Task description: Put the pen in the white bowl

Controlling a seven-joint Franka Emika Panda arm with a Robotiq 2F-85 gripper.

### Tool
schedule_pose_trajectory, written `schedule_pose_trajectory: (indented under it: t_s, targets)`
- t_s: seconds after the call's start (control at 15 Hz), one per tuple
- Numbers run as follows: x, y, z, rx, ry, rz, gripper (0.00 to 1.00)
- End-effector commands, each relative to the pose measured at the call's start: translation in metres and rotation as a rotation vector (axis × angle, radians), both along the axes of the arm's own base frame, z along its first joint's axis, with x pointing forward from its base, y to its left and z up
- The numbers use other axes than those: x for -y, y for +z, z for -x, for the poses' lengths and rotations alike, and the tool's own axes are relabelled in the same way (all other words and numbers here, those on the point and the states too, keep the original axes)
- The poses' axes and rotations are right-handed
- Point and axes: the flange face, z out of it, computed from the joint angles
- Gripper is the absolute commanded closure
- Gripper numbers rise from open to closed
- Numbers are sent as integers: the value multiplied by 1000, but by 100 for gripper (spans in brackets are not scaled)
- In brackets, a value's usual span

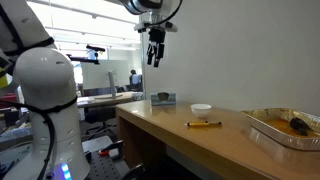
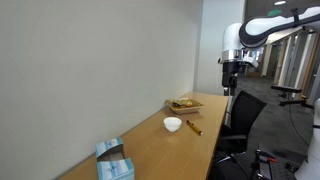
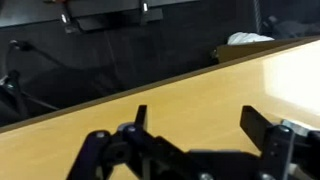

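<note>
**Gripper high and empty, pen not yet approached**

The black two-finger gripper hangs at upper centre of the frame, well above the long wooden table. In the wrist view its fingers are spread wide with nothing between them.

The slim yellow-brown pen lies flat on the table, below and right of the gripper. Its long axis runs at an angle to the table's front edge.

The small white bowl sits just behind the pen, close but apart. I see nothing in it. The shallow metal tray at far right holds a brown item I can't identify.

My judgement: descend rightward, with the fingers set across the pen's axis.
</note>
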Motion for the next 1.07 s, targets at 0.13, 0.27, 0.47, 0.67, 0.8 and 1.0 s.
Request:
schedule_pose_trajectory:
  t_s: [0.13, 0.27, 0.47, 0.67, 0.8, 1.0]
  targets:
    - [0, 1, 0, -1, 0, 0, 0]
    - [0, 1, 0, -1, 0, 0, 0]
    - [2, 0, -4, 11, -27, -3, 0]
    - [17, -6, -28, 67, -113, 8, 0]
    - [29, -21, -46, 89, -174, 5, 0]
    - [45, -63, -76, 77, -270, 41, 0]
